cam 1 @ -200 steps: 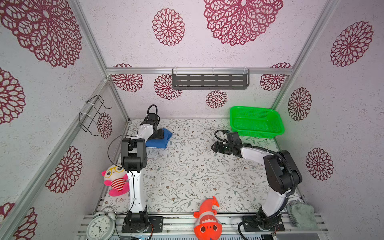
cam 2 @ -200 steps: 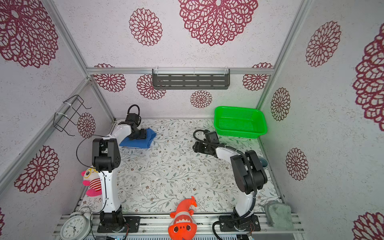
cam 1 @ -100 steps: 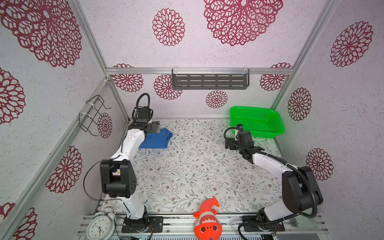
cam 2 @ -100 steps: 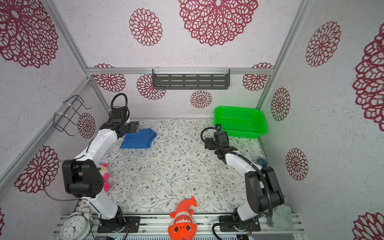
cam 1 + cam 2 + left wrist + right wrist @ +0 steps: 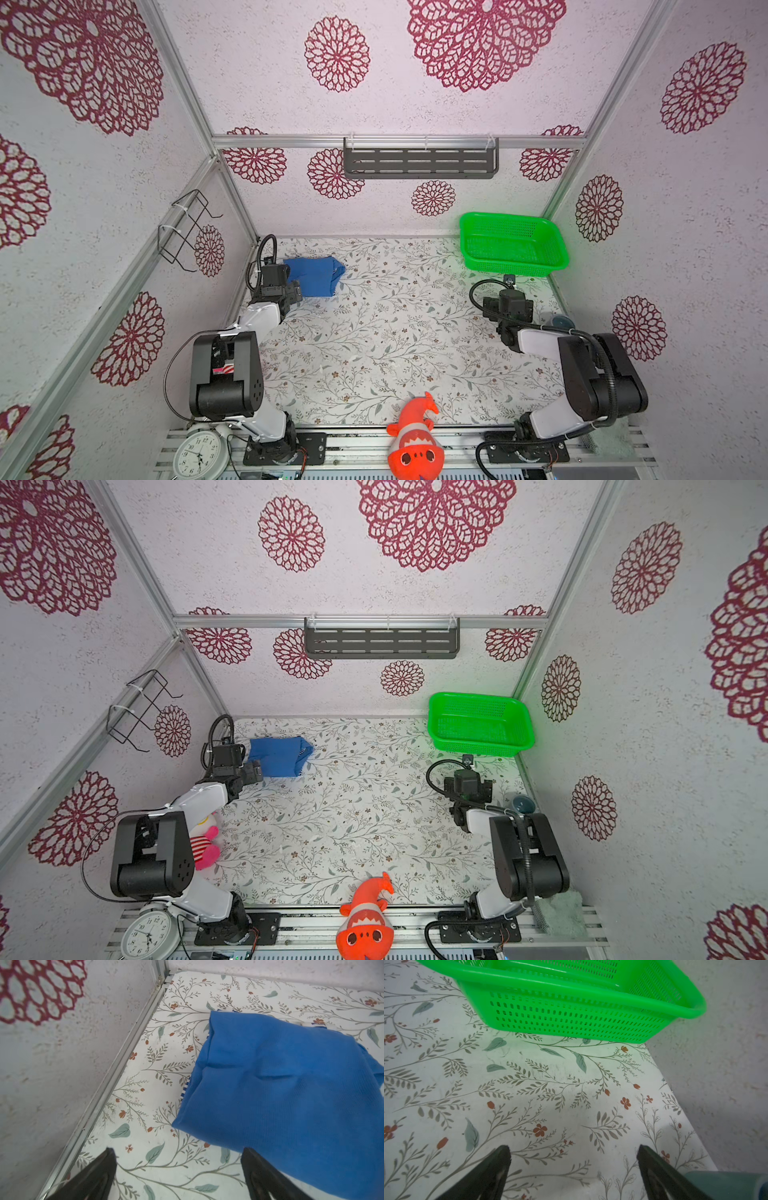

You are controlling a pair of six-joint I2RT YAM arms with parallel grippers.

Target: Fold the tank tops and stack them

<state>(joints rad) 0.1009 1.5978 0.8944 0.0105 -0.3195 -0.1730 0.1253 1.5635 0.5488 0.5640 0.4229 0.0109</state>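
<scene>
The plain royal blue tank top (image 5: 316, 276) (image 5: 282, 756) (image 5: 291, 1084) lies folded at the back left of the table. It rests on the striped tank top (image 5: 185, 1088), of which only thin navy-and-white edges peek out (image 5: 304, 755). My left gripper (image 5: 291, 291) (image 5: 253, 771) (image 5: 178, 1151) is open just in front of the stack's near left corner, holding nothing; one finger overlaps the blue cloth's edge in the left wrist view. My right gripper (image 5: 509, 305) (image 5: 467, 785) (image 5: 574, 1148) is open over bare table in front of the green basket.
A green basket (image 5: 515, 270) (image 5: 571, 982) stands at the back right. A teal bowl (image 5: 561, 322) (image 5: 724, 1184) sits by the right wall. An orange toy fish (image 5: 411, 436), a clock (image 5: 199, 455), a plush doll (image 5: 203, 841) and a fuzzy towel (image 5: 561, 912) line the front.
Both grippers have opened wide. The left has drawn back off the blue stack toward the front. The right has swung from the table's middle to the right, in front of the basket.
</scene>
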